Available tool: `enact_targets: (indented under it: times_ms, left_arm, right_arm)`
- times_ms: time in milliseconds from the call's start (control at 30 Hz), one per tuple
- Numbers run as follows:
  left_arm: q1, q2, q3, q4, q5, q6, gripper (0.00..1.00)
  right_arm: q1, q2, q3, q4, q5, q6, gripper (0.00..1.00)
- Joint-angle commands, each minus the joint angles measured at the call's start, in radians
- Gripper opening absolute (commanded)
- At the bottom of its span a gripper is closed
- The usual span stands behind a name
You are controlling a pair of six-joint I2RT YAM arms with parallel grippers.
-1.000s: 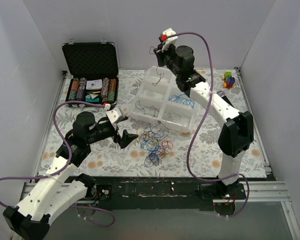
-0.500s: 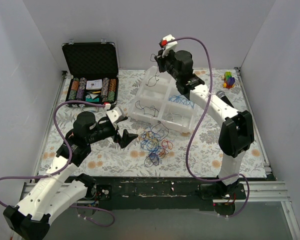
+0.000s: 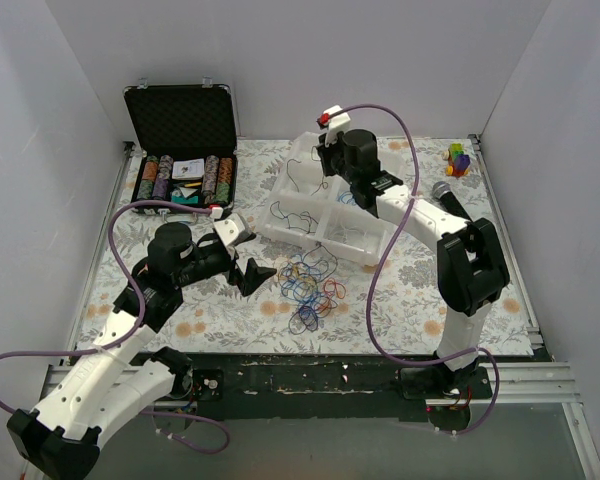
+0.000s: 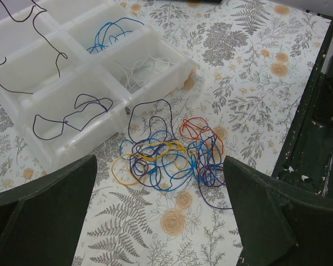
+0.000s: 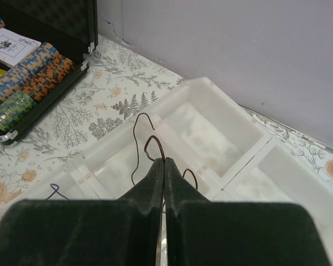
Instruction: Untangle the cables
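The cables [image 3: 312, 285] lie as a tangle of blue, yellow, orange and purple loops on the flowered cloth, in front of the white divided tray [image 3: 310, 232]. My left gripper [image 3: 252, 272] is open just left of the tangle. In the left wrist view the tangle [image 4: 166, 155] lies just ahead of the wide-apart fingers [image 4: 44, 210]. My right gripper [image 5: 163, 159] is shut on a thin dark cable [image 5: 155, 143], held above the tray's back compartments [image 5: 227, 172]. The top view shows this gripper [image 3: 323, 160] over the tray's far left corner.
The tray [image 4: 61, 149] holds sorted cables: blue ones [image 4: 111, 36], dark ones [image 4: 66, 116] and pale ones. An open black case of poker chips [image 3: 180, 150] stands at the back left. A microphone [image 3: 448, 195] and a coloured toy [image 3: 459, 158] lie at the right.
My right arm has come down with the dark cable, from high above the tray to lower over it. The left arm has not moved.
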Motion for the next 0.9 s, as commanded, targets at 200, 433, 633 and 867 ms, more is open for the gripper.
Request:
enact_targets:
  times_ms: [200,433,633,867]
  left_arm:
    - [-0.002,-0.005,-0.009,-0.013,-0.016,0.019,0.98]
    - [-0.002,0.010,-0.021,-0.002,-0.010,0.026,0.98]
    - [-0.002,0.024,-0.005,0.009,-0.008,0.012,0.98]
    - [-0.002,0.015,0.006,-0.010,-0.013,0.019,0.98]
  right_arm:
    - [-0.007,0.019,0.035,0.036,0.039,0.019,0.01]
    - [-0.007,-0.161,-0.012,0.141,0.044,0.001,0.01]
    - [-0.007,-0.215,0.050,0.118,0.024,-0.010,0.01]
    - [-0.007,-0.235,0.022,0.129,0.005,-0.001,0.01]
